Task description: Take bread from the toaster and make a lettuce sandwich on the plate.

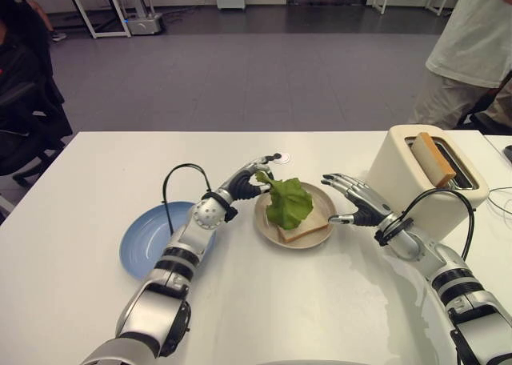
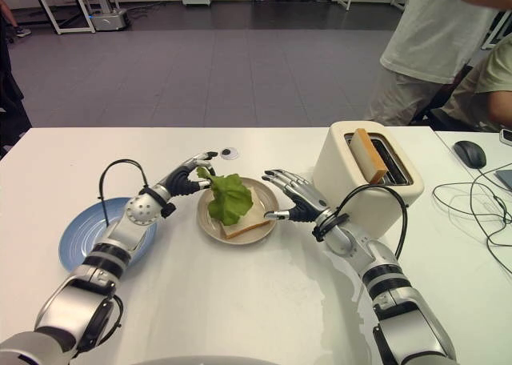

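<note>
A beige plate [image 1: 320,197] sits mid-table with a slice of bread [image 1: 308,231] on it. A green lettuce leaf [image 1: 288,205] hangs over the bread, its stem pinched by my left hand [image 1: 244,182] at the plate's left rim. My right hand [image 1: 356,198] rests open at the plate's right edge, fingers spread, holding nothing. Behind it stands a cream toaster [image 1: 400,169] with one toasted slice [image 1: 433,158] sticking up from a slot.
A blue plate [image 1: 144,241] lies to the left, partly under my left forearm. A small round mark [image 1: 282,157] is on the table behind the plate. Cables [image 2: 480,213] and a mouse [image 2: 470,152] lie at the far right.
</note>
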`<state>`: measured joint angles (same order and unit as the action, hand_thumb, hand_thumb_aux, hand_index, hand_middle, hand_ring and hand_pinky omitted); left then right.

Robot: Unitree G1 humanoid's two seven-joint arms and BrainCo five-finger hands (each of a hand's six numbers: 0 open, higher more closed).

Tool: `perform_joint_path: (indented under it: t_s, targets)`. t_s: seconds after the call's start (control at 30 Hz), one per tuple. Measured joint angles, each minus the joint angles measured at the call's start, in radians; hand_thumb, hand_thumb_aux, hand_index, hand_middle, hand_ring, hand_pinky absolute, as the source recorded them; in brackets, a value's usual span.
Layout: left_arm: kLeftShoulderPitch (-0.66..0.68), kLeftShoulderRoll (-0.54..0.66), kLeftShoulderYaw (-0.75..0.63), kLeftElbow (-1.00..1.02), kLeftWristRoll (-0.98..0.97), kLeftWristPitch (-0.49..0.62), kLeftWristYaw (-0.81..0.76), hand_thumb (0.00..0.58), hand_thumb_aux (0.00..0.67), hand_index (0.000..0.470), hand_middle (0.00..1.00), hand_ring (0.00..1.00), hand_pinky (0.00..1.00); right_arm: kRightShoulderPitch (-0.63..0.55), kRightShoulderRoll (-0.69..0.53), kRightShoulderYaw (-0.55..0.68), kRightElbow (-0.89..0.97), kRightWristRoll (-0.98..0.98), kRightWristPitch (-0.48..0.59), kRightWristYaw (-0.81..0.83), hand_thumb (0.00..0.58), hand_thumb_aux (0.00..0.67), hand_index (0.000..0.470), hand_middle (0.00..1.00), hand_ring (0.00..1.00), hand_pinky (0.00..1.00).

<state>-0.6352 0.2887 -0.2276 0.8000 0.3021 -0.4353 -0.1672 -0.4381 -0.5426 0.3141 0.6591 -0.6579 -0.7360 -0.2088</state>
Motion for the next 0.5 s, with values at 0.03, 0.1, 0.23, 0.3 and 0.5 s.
perform_joint_path:
  t_s: [0.03, 0.1, 0.23, 0.3, 0.5]
  targets:
    - [-0.014, -0.004, -0.001, 0.038, 0.010, -0.006, 0.012, 0.580, 0.670, 0.470, 0.00, 0.00, 0.00, 0.000, 0.002, 0.000, 0.000, 0.000, 0.000, 0.000, 0.000, 0.000, 0.000, 0.00, 0.00, 0.00]
    - [-0.037, -0.010, -0.005, 0.107, 0.023, -0.015, 0.034, 0.580, 0.670, 0.470, 0.00, 0.00, 0.00, 0.000, 0.004, 0.000, 0.000, 0.001, 0.000, 0.000, 0.000, 0.000, 0.000, 0.00, 0.00, 0.00]
    - [-0.051, -0.037, -0.032, 0.160, 0.053, -0.035, 0.057, 0.580, 0.670, 0.470, 0.00, 0.00, 0.00, 0.000, 0.013, 0.000, 0.000, 0.001, 0.001, 0.000, 0.000, 0.000, 0.000, 0.00, 0.00, 0.00]
    - [-0.053, -0.041, -0.046, 0.173, 0.074, -0.038, 0.074, 0.578, 0.631, 0.442, 0.00, 0.00, 0.00, 0.000, 0.016, 0.000, 0.000, 0.001, 0.002, 0.000, 0.000, 0.000, 0.000, 0.00, 0.00, 0.00]
    - [-0.063, -0.033, -0.047, 0.183, 0.087, -0.044, 0.101, 0.382, 0.279, 0.195, 0.00, 0.00, 0.00, 0.000, 0.023, 0.001, 0.001, 0.001, 0.002, 0.002, 0.000, 0.000, 0.000, 0.00, 0.00, 0.00]
